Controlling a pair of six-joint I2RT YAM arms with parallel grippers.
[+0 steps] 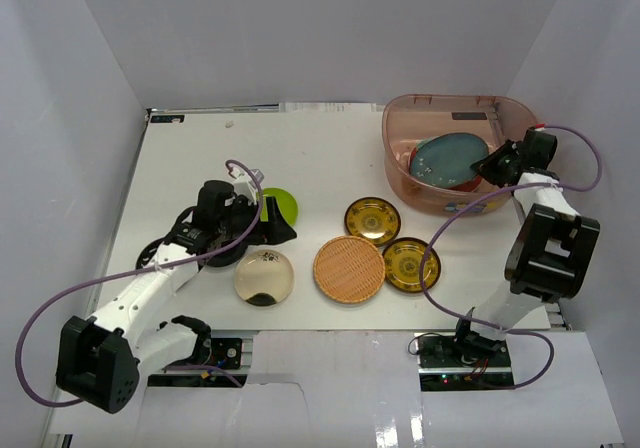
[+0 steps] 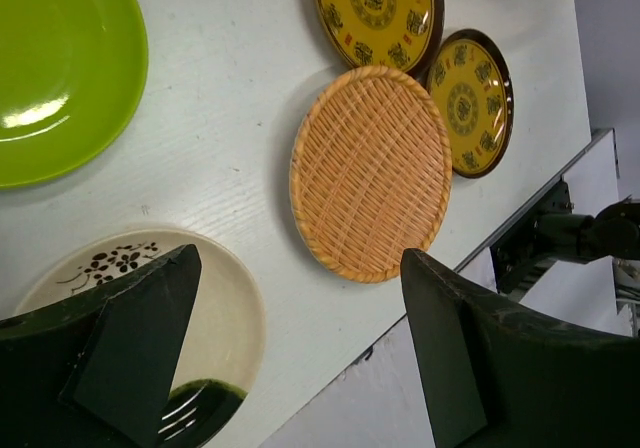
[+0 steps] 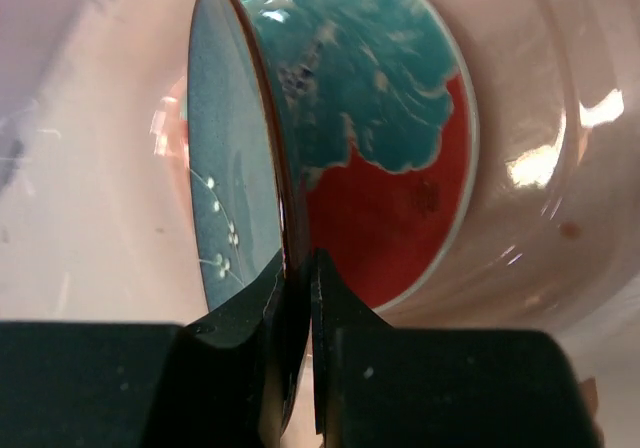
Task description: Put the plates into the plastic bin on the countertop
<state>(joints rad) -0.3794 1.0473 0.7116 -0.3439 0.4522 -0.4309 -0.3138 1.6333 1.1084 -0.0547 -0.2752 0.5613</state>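
Observation:
The pinkish plastic bin [image 1: 440, 99] stands at the back right of the white countertop [image 1: 200, 158]. My right gripper [image 1: 492, 165] reaches into it, shut on the rim of the blue-grey plate [image 1: 447, 160], which is tilted. In the right wrist view my gripper [image 3: 298, 268] pinches that plate [image 3: 225, 168] over the red-teal plate [image 3: 390, 188] lying in the bin. My left gripper [image 1: 275, 220] is open and empty, above the counter between the lime green plate [image 1: 283, 204] and the cream plate [image 1: 264, 276]. In the left wrist view it [image 2: 300, 268] hovers near the cream plate [image 2: 225, 308].
The woven tan plate [image 1: 349, 268] and two gold-brown plates [image 1: 372, 219] [image 1: 411, 265] lie mid-counter. A dark plate [image 1: 150, 256] is partly hidden under the left arm. White walls stand close on three sides. The counter's near edge [image 2: 420, 318] is close to the plates.

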